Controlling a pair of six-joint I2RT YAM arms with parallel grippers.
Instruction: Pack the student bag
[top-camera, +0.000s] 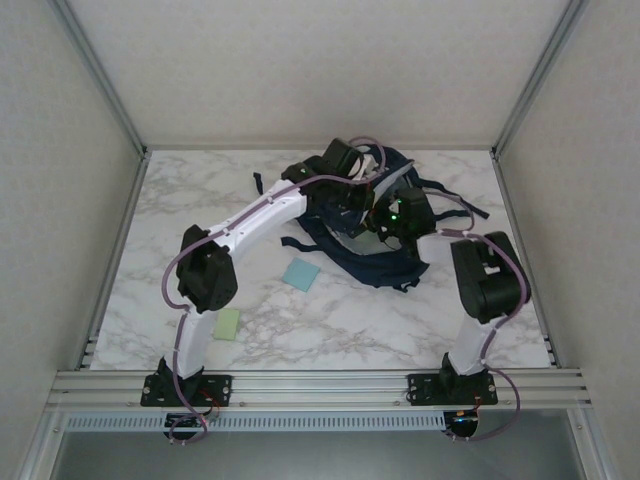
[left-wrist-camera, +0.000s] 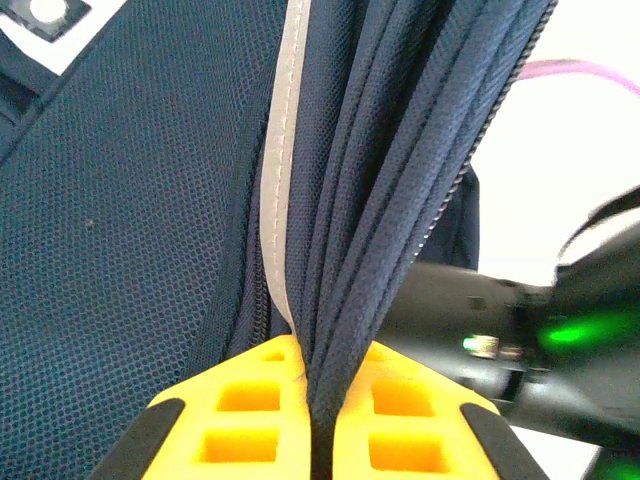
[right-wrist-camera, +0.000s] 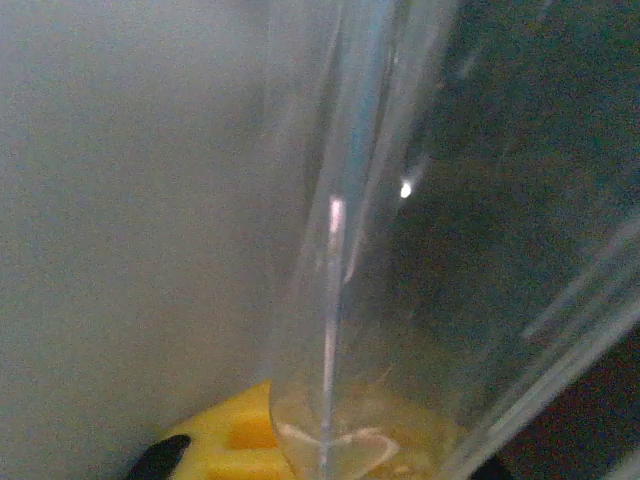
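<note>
Your left gripper (left-wrist-camera: 320, 415) is clamped tight on the student bag (top-camera: 385, 268). Its yellow fingers (left-wrist-camera: 250, 400) pinch a bunched fold of navy fabric, with the zip teeth running up one side of the fold and a grey reflective stripe (left-wrist-camera: 285, 150) up the other. That hold looks meant to lift the zip edge and keep the mouth of the bag up, so something can go in. Your right gripper (right-wrist-camera: 335, 450) is closed too and sits close beside the bag's dark cloth. A pale, glassy streak rises from between its fingers, too blurred for you to name, and you cannot tell whether it is gripped. The bag itself lies slumped at the far middle of the marble table (top-camera: 330, 335), straps trailing, with both wrists crowded over it. A blue pad (top-camera: 300, 274) lies just beside the bag on its near-left side, and a green pad (top-camera: 228, 323) lies farther out the same way. Both are likely waiting to be packed.
</note>
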